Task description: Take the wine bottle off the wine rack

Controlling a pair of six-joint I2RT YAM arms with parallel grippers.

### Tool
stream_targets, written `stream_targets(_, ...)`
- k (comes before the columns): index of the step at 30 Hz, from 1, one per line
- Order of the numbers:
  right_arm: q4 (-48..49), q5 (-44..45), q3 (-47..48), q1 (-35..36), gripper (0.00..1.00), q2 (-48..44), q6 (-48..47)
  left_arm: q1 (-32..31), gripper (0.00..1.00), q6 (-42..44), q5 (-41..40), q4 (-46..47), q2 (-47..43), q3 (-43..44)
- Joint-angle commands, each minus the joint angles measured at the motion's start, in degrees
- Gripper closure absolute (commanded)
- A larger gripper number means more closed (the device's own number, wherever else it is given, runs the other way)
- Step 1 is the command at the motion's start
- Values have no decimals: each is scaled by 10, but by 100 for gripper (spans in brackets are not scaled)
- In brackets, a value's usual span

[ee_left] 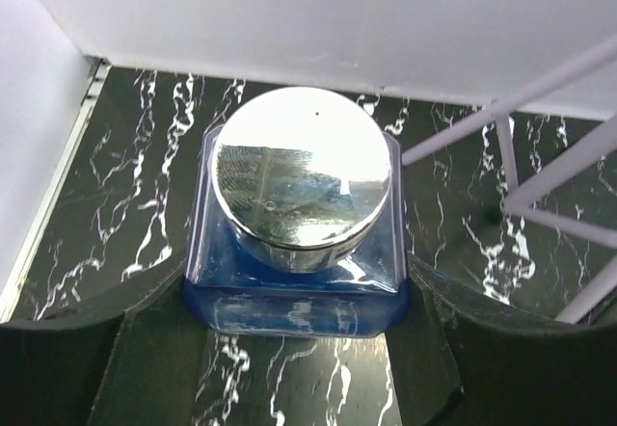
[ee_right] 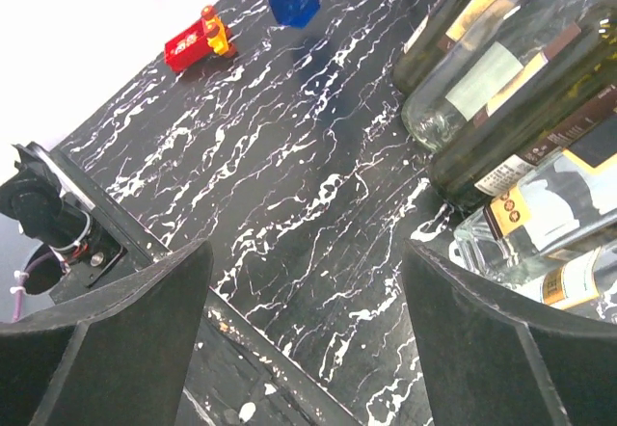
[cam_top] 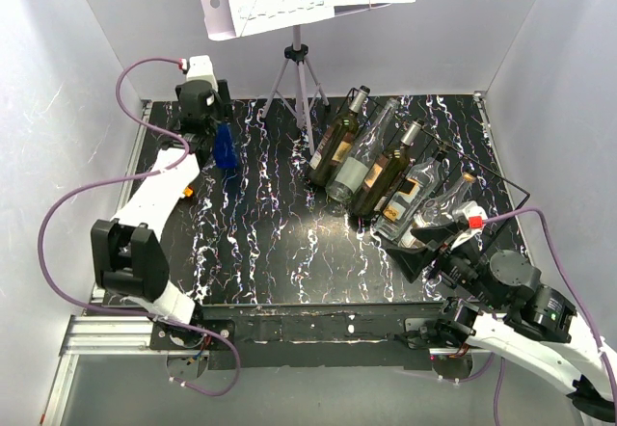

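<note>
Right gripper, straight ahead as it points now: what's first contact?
Probably the bare tabletop: the right gripper is open over it, bottles off to the right of that line. Depth unclear.

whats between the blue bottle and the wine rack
Mostly bare marbled tabletop. One leg of the music stand comes down just left of the wine rack, across from the blue bottle. The top external view shows it best.

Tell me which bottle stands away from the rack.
The blue bottle with the silver cap, upright at the far left; the wine bottles lean on the wine rack.
</note>
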Motion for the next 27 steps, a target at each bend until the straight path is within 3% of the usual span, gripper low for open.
stream_targets(1, -23, 17, 19, 2, 14, -18, 15, 28, 100, 2, 39, 93, 19, 100)
stream_targets(6, -30, 19, 29, 2, 14, -18, 12, 50, 100, 0, 43, 61, 77, 154)
stream_targets(16, -37, 27, 43, 2, 14, 2, 8, 59, 99, -11, 64, 51, 105, 145)
stream_targets(20, -30, 32, 38, 2, 14, 5, 11, 59, 81, -7, 84, 48, 105, 143)
stream_targets(24, -30, 32, 41, 2, 14, 9, 13, 59, 34, 2, 96, 31, 103, 153)
stream_targets(27, -33, 32, 45, 2, 14, 11, 14, 59, 27, 9, 91, 30, 97, 151)
